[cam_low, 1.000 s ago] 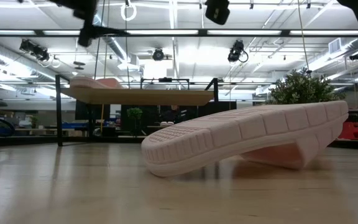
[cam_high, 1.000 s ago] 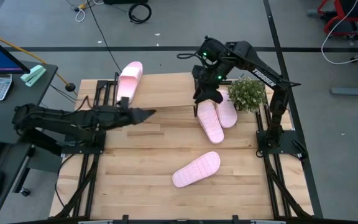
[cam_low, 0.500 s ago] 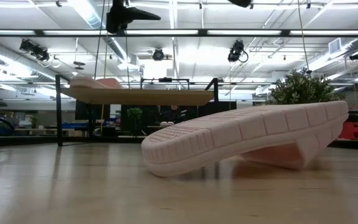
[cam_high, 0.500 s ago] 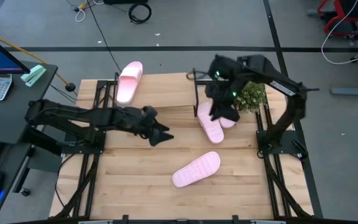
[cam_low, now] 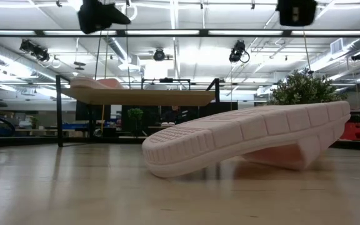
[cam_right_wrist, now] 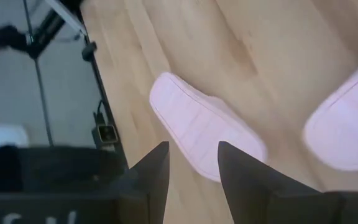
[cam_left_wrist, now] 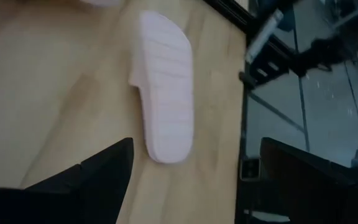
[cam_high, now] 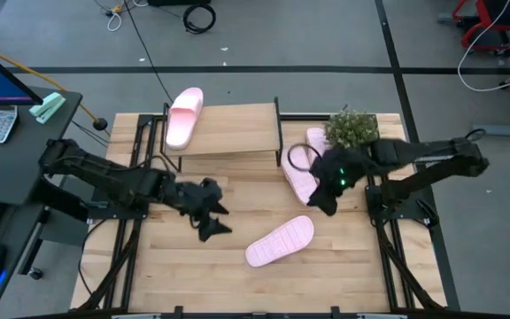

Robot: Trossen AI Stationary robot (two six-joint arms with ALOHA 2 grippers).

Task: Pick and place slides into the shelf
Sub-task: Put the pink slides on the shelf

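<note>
Nearest the table's front edge, one pale pink foam slide lies sole up on the light wooden tabletop, ribbed underside visible in both wrist views. The left gripper hangs above the table just left of this slide, fingers spread apart and holding nothing. The right gripper hangs above the table toward the right edge, fingers parted, empty. Directly beyond it, two more pink slides lie side by side beside a small green potted plant. Farthest, at the back edge, the small shelf with light wood plank top and black metal frame carries the fourth pink slide at its left end.
</note>
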